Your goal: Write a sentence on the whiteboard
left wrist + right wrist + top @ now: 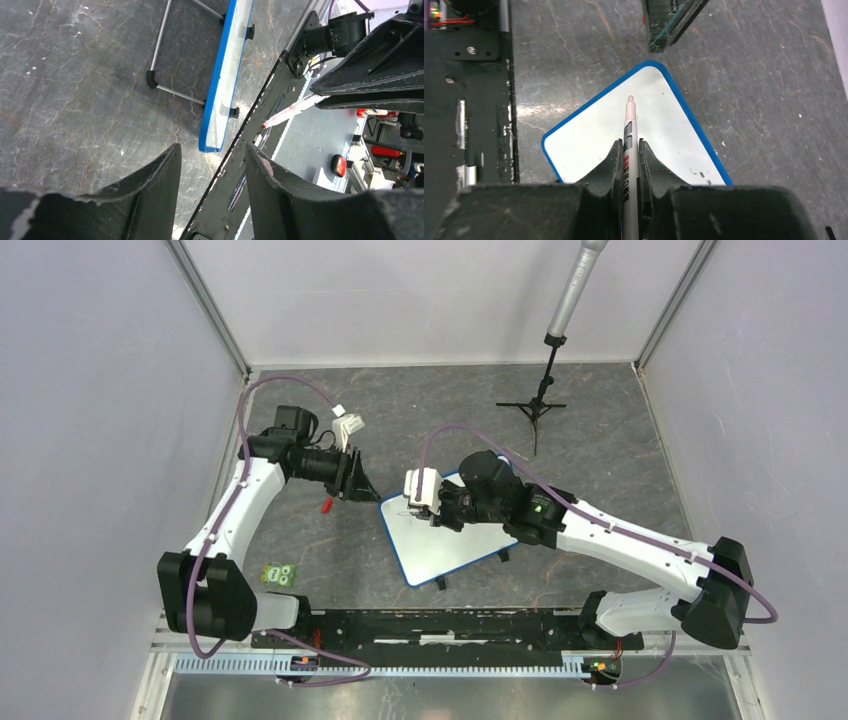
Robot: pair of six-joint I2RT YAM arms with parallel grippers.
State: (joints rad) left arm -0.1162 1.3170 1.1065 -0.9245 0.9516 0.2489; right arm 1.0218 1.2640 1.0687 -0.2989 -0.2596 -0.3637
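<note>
One marker (630, 125), pinched tight in the right gripper (629, 146) — tip over the whiteboard (589, 142), gripper hovering well above it; left gripper (212, 152) gapes empty beside the board's far-left corner.

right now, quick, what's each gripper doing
left gripper: open, holding nothing
right gripper: closed on the marker, its tip over the whiteboard
</note>
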